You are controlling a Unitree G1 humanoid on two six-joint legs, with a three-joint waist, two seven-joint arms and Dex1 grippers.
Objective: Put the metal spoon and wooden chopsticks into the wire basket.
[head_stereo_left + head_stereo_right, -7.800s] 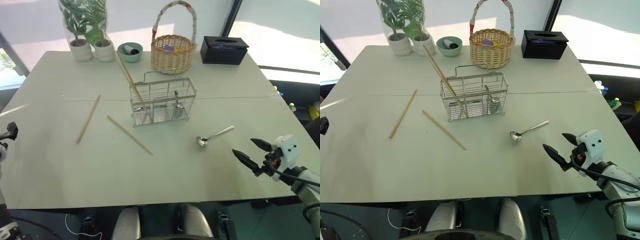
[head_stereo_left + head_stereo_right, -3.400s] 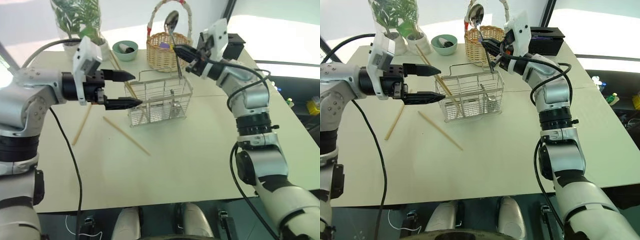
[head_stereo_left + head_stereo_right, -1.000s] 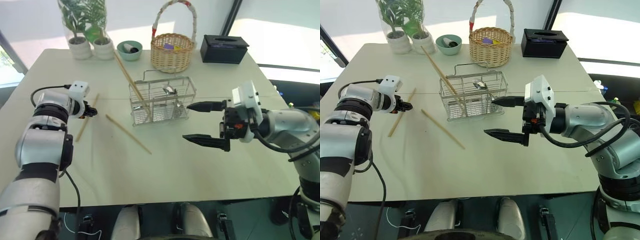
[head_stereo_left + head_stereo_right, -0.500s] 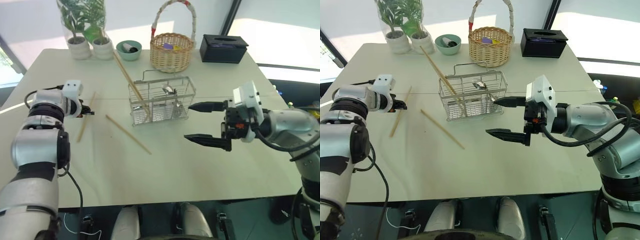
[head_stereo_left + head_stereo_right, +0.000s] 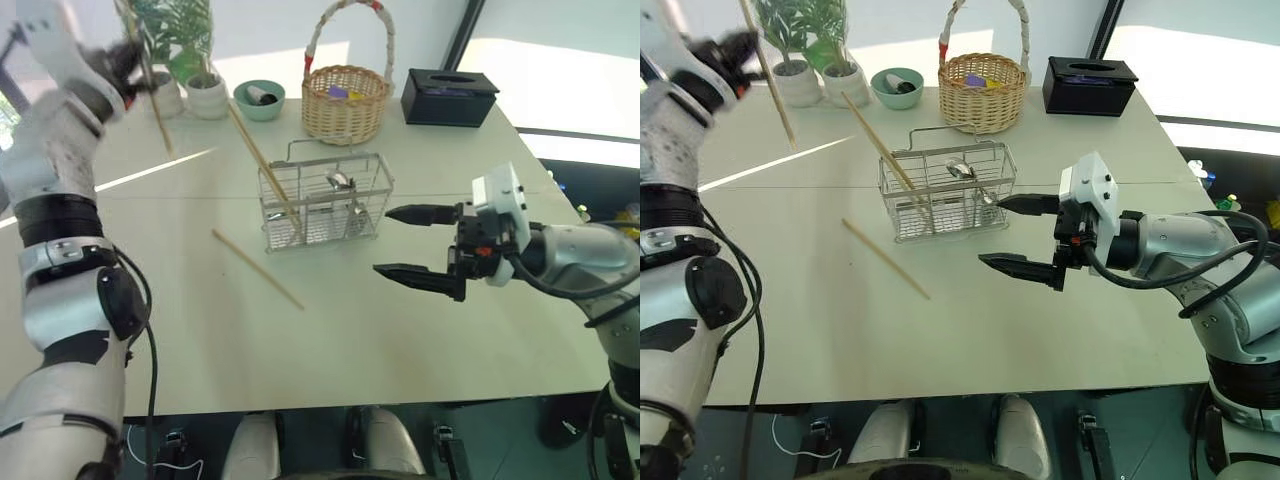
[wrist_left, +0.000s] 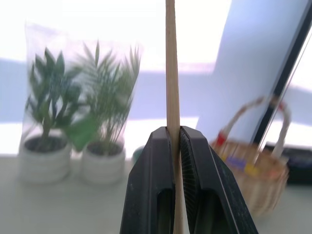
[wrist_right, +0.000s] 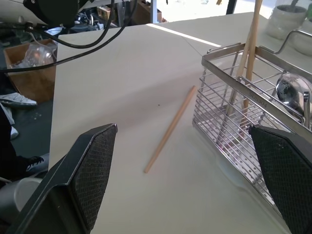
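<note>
My left gripper [image 6: 173, 132] is raised high over the table's far left corner, shut on one wooden chopstick [image 5: 152, 95] that hangs slanted in the air. The wire basket [image 5: 322, 205] stands mid-table. The metal spoon [image 5: 338, 182] rests inside it, and two chopsticks [image 5: 262, 160] lean out of its left end. Another chopstick [image 5: 258, 270] lies flat on the table in front of the basket's left side. To the right of the basket, my right gripper [image 5: 383, 241] hovers wide open and empty, pointing toward it.
Along the far edge stand two potted plants [image 5: 185, 95], a teal bowl [image 5: 260, 101], a woven wicker basket [image 5: 345, 105] with a tall handle, and a black tissue box [image 5: 448, 98]. The table's near half is bare apart from the lying chopstick.
My left gripper closed on the chopstick lying at the table's left and swung it up high off the table. The right gripper moved up and to the side, open.
</note>
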